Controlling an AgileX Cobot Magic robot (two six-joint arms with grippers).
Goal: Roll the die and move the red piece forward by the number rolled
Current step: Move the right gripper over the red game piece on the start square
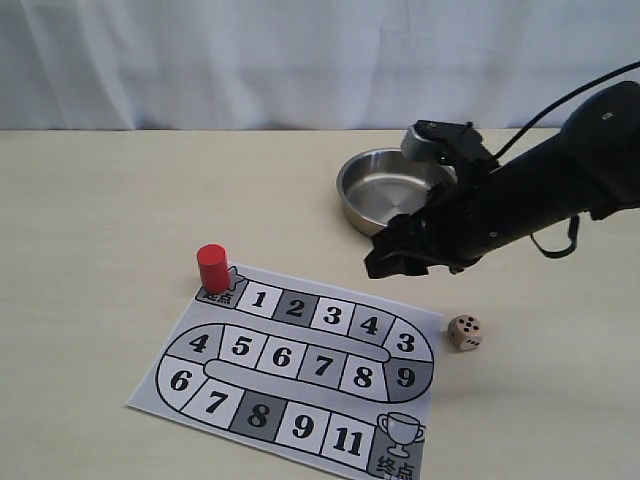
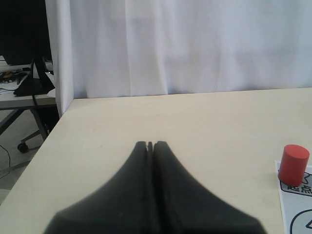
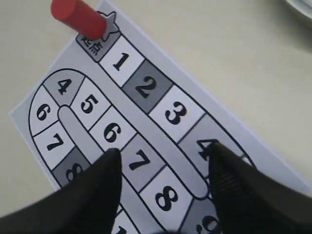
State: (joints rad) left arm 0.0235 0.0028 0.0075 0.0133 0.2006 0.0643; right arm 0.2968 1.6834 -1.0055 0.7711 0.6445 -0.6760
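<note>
The red piece stands upright on the start square at the upper left corner of the paper game board; it also shows in the left wrist view and the right wrist view. The die lies on the table just right of the board, dark pips showing. My right gripper hovers open above the board's right part, over squares 7, 8 and 4, holding nothing. My left gripper is shut and empty, out of the exterior view.
A round metal bowl stands behind the board, partly covered by the right arm. White curtain hangs along the table's far edge. In the left wrist view the table's side edge drops off to a room with furniture.
</note>
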